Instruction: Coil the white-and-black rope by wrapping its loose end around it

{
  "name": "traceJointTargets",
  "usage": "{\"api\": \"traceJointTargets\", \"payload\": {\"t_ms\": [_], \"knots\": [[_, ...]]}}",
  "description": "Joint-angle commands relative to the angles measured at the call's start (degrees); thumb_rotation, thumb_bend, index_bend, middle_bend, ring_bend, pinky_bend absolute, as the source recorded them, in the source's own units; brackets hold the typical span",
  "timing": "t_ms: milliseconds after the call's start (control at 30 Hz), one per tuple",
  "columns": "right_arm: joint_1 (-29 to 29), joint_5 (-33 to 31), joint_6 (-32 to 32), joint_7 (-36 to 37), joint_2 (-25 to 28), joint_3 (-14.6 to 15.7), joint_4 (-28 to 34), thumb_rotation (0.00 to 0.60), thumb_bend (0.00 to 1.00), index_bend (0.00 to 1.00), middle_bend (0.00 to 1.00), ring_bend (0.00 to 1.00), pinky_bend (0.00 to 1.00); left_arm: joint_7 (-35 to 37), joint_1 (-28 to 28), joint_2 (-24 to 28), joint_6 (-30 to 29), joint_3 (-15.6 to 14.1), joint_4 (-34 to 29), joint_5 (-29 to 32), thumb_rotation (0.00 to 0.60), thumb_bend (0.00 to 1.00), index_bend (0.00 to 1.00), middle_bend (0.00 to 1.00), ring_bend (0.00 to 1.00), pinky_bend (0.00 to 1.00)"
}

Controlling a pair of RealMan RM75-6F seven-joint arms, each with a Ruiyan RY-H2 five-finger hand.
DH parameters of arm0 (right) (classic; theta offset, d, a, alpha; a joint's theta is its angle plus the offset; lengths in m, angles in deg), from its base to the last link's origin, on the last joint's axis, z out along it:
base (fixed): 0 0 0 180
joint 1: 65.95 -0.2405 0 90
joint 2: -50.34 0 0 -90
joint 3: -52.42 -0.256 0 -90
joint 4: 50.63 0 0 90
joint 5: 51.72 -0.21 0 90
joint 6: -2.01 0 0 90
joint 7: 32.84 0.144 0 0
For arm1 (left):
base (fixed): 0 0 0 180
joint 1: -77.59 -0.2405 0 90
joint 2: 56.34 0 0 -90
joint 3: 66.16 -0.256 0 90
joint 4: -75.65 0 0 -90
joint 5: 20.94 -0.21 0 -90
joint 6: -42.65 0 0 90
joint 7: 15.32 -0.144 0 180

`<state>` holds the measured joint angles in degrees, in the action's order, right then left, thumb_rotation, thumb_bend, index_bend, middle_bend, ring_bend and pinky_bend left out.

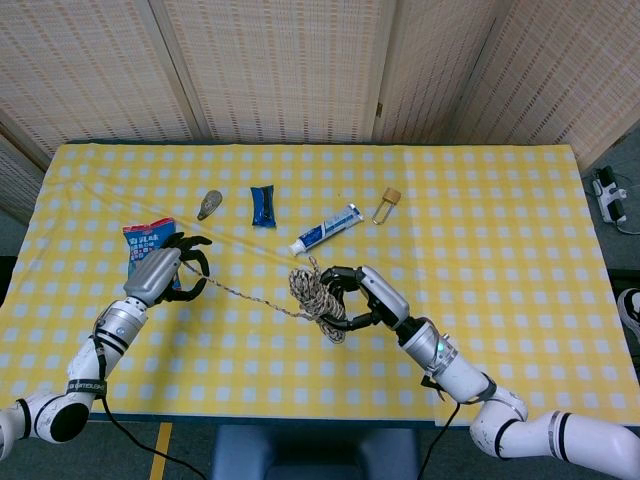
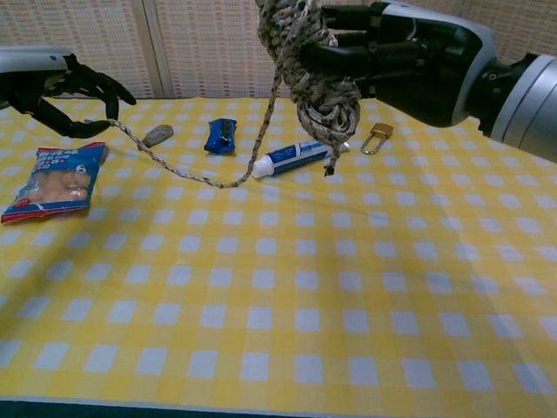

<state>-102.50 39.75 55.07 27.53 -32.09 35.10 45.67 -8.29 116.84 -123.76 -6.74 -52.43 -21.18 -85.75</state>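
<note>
The white-and-black rope bundle (image 1: pixel 315 297) (image 2: pixel 309 74) hangs above the table, held by my right hand (image 1: pixel 362 296) (image 2: pixel 392 57), whose fingers wrap the coil. Its loose end (image 1: pixel 250 298) (image 2: pixel 187 170) runs slack to the left and sags toward the cloth. My left hand (image 1: pixel 165 272) (image 2: pixel 52 87) pinches the far tip of that strand, other fingers spread, just right of the snack bag.
On the yellow checked tablecloth (image 1: pixel 500 250) lie a red-and-blue snack bag (image 1: pixel 143 243) (image 2: pixel 57 183), a grey oval object (image 1: pixel 209 204), a blue wrapper (image 1: pixel 262 205), a toothpaste tube (image 1: pixel 326 228) (image 2: pixel 296 157) and a brass padlock (image 1: pixel 386 204) (image 2: pixel 377 137).
</note>
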Motion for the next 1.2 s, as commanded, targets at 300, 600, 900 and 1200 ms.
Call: {"api": "traceJointTargets", "payload": {"t_ms": [300, 600, 900, 1200], "knots": [[-6.40, -5.17, -9.63, -10.94, 3.17, 5.03, 4.61, 0.600, 0.57, 0.82, 0.69, 0.75, 0.67, -9.77, 4.90, 0.94, -2.70, 3.15, -5.19, 0.40, 0.600, 0.55, 0.63, 0.22, 0.16, 0.00], [-9.82, -20.14, -13.77, -23.19, -1.09, 3.94, 6.04, 0.600, 0.57, 0.84, 0.70, 0.76, 0.69, -11.05, 7.10, -0.14, -4.18, 4.64, -10.52, -0.17, 0.600, 0.54, 0.62, 0.22, 0.16, 0.00], [-12.75, -32.30, -15.14, -28.28, -6.79, 2.30, 4.04, 0.600, 0.57, 0.84, 0.70, 0.76, 0.69, -11.39, 8.58, -1.23, -4.51, 4.41, -13.65, -2.07, 0.600, 0.54, 0.61, 0.22, 0.15, 0.00], [-12.95, -42.40, -8.29, -32.47, -13.14, -0.29, 2.01, 0.600, 0.57, 0.85, 0.71, 0.76, 0.69, -11.69, 8.67, -1.66, -5.74, 3.52, -16.18, -3.28, 0.600, 0.54, 0.60, 0.22, 0.15, 0.00]]}}
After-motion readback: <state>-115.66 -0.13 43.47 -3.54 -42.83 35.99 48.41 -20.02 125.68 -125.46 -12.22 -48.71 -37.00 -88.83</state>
